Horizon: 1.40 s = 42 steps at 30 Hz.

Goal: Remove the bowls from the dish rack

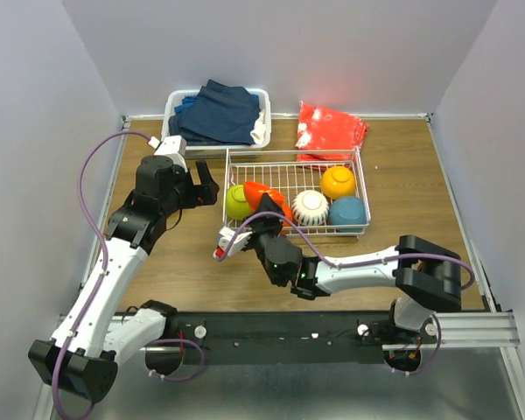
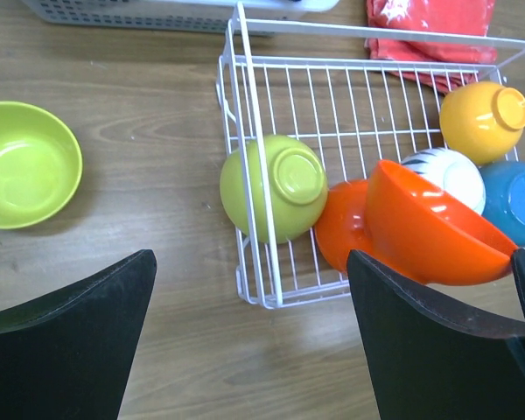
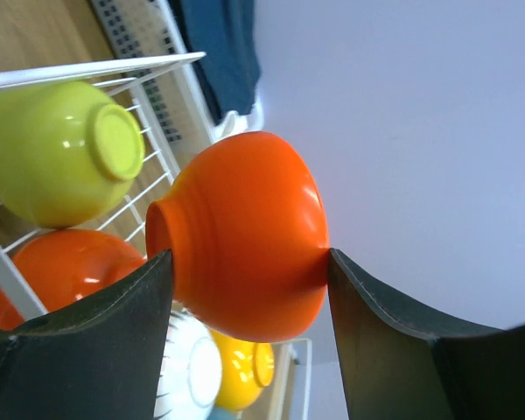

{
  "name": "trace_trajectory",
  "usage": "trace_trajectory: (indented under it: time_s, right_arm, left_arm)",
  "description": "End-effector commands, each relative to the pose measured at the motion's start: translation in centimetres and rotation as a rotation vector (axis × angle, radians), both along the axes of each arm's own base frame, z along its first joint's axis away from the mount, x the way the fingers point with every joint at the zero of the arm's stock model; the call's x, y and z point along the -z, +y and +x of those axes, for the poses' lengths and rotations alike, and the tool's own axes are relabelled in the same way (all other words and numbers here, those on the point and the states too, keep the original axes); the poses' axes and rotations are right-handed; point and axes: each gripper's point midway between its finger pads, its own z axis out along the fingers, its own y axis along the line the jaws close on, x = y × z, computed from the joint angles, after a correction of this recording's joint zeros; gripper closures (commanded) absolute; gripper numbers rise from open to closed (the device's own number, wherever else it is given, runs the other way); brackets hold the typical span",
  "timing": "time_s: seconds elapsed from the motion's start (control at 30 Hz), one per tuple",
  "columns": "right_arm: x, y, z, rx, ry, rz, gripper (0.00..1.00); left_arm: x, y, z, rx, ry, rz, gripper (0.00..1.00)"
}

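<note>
My right tool holds a red bowl, lifted over the near left corner of the rack. My left tool is wide open, just left of the rack. Five more bowls sit inside it.

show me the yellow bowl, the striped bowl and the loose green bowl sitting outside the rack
yellow bowl [image 2: 479, 122], left wrist view, its outer side
striped bowl [image 1: 310, 206], top view, its ribbed side
loose green bowl [image 2: 26, 164], left wrist view, its inside

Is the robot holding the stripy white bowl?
No, the right gripper clamps a glossy red-orange bowl; the striped bowl sits in the wire rack.
</note>
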Motion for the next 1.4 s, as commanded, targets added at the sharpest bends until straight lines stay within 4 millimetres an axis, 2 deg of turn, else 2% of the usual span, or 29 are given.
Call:
trace_trajectory:
  time_s: [0.0,0.07,0.13,0.17,0.23,0.27,0.33,0.37,0.43,0.47,0.53,0.57,0.67,0.8,0.97,1.03,1.1,1.37]
  right_arm:
    - [-3.3,-1.2,-1.0,0.079,-0.171,0.034,0.69]
    - [-3.8,-1.2,-1.2,0.08,-0.214,0.037,0.69]
    - [-3.8,-0.9,-1.4,0.076,-0.238,0.023,0.7]
    - [-3.8,-0.8,-1.5,0.074,-0.263,0.018,0.69]
    - [-4.0,-0.6,-1.5,0.071,-0.29,0.016,0.69]
    - [-4.4,-0.5,-1.6,0.069,-0.32,0.018,0.7]
    - [-4.1,0.0,-1.6,0.064,-0.35,0.007,0.7]
    - [-4.9,-0.1,-1.8,0.067,-0.384,0.02,0.69]
    - [-4.9,0.4,-1.8,0.063,-0.408,0.023,0.7]
    - [-4.9,0.6,-1.8,0.056,-0.414,0.019,0.7]
    - [-5.0,1.0,-1.9,0.043,-0.417,0.028,0.69]
    - [-5.0,1.2,-1.9,0.035,-0.418,0.033,0.7]
    - [-5.5,1.6,-1.9,0.025,-0.434,0.035,0.7]
    - [-5.9,2.1,-2.0,0.016,-0.45,0.032,0.69]
    - [-5.7,2.2,-2.0,0.013,-0.454,0.028,0.69]
    - [-5.5,2.2,-1.9,0.016,-0.454,0.025,0.68]
    - [-5.5,2.2,-2.1,0.012,-0.458,0.028,0.68]
    - [-5.3,2.0,-2.2,0.013,-0.471,0.026,0.67]
  left_arm:
    - [-0.7,-1.2,-0.5,0.044,0.059,-0.04,0.01]
    - [-1.3,-1.6,-0.2,0.058,0.055,-0.051,0.01]
    - [-1.1,-2.0,0.3,0.063,0.074,-0.05,0.01]
    - [-1.7,-2.3,0.5,0.077,0.068,-0.06,0.01]
    - [-1.5,-2.9,1.1,0.092,0.093,-0.066,0.01]
    - [-2.2,-3.1,1.4,0.097,0.087,-0.076,0.01]
    - [-2.0,-3.9,1.9,0.119,0.119,-0.091,0.01]
    - [-3.0,-4.2,2.3,0.128,0.106,-0.101,0.01]
    - [-2.8,-4.8,2.8,0.143,0.133,-0.112,0.01]
    - [-3.6,-5.0,3.1,0.147,0.123,-0.12,0.01]
    - [-3.1,-5.6,3.7,0.161,0.152,-0.122,0.01]
    - [-3.4,-5.7,3.9,0.168,0.15,-0.123,0.01]
    - [-2.6,-6.5,4.5,0.19,0.193,-0.131,0.02]
    - [-0.7,-7.5,4.8,0.223,0.279,-0.14,0.06]
    - [0.8,-7.5,4.6,0.231,0.344,-0.104,0.14]
    - [1.5,-7.2,4.2,0.229,0.379,-0.083,0.21]
    - [1.9,-7.0,3.7,0.229,0.401,-0.068,0.23]
    - [4.3,-8.3,1.4,0.299,0.522,-0.061,0.4]
